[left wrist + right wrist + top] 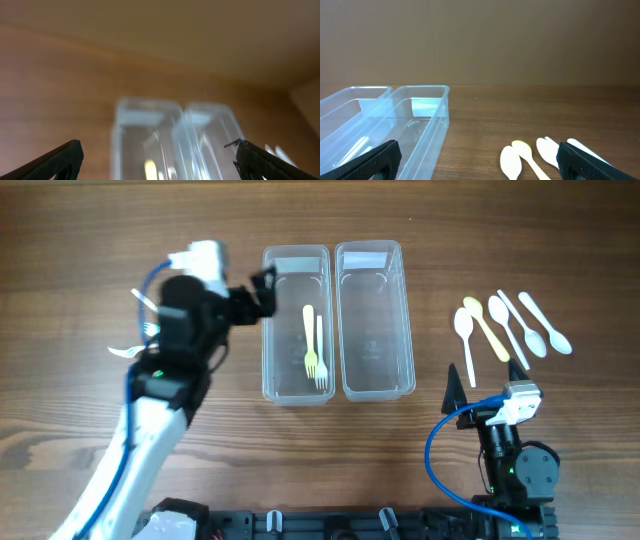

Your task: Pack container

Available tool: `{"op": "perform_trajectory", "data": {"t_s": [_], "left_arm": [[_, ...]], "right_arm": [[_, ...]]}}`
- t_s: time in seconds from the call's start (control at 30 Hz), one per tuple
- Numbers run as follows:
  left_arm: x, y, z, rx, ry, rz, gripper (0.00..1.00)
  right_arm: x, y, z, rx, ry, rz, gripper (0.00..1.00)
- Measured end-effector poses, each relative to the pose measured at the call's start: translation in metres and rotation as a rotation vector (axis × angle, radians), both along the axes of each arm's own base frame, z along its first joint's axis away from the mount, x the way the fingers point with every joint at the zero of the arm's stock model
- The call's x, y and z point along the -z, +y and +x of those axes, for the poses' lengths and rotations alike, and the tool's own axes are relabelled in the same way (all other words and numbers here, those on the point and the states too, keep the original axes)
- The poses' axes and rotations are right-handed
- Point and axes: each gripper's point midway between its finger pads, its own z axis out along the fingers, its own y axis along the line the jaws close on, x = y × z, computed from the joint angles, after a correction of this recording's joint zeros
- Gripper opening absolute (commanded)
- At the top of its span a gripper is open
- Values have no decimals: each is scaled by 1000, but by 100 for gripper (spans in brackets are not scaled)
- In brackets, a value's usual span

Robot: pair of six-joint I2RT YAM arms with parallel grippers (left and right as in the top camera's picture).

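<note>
Two clear containers stand side by side mid-table. The left container (296,250) holds a yellow fork (310,340) and a white fork (320,355). The right container (368,246) looks empty. My left gripper (262,288) hovers at the left container's far left rim, open with nothing between its fingers. Its wrist view is blurred: both containers (120,130) show ahead, with a yellow smear (149,169) inside. Several white and yellow spoons (487,327) lie to the right. My right gripper (487,377) rests open near the front edge, short of the spoons (510,162).
A white piece of cutlery (128,351) lies on the table left of my left arm, partly hidden by it. In the right wrist view the right container's wall (437,125) is at the left. Bare wood surrounds the containers.
</note>
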Motion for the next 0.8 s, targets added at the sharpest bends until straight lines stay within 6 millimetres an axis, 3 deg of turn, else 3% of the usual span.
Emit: {"op": "perform_trajectory", "data": {"t_s": [0.03, 0.1, 0.13, 0.2, 0.23, 0.3, 0.4, 0.57, 0.67, 0.8], "left_arm": [[-16, 15, -2, -35, -40, -9, 100], [-30, 34, -7, -79, -66, -13, 96], [-35, 48, -11, -116, -70, -12, 87], [-36, 62, -14, -151, -59, -15, 79], [-34, 70, -17, -174, -44, -13, 82], [-25, 88, -21, -235, 8, -33, 77], [6, 120, -34, -410, 169, -130, 67], [65, 171, -66, -816, 420, -304, 71], [86, 184, -66, -941, 471, -346, 72], [120, 190, -65, -1048, 560, -373, 60]], "right_arm": [[0, 0, 0, 0, 0, 0, 100], [0, 0, 0, 0, 0, 0, 100], [0, 0, 0, 0, 0, 0, 100], [0, 0, 0, 0, 0, 0, 100], [0, 0, 0, 0, 0, 0, 100], [0, 0, 0, 0, 0, 0, 100], [0, 0, 0, 0, 0, 0, 100], [0, 0, 0, 0, 0, 0, 100], [0, 0, 0, 0, 0, 0, 100], [0, 0, 0, 0, 0, 0, 100]]}}
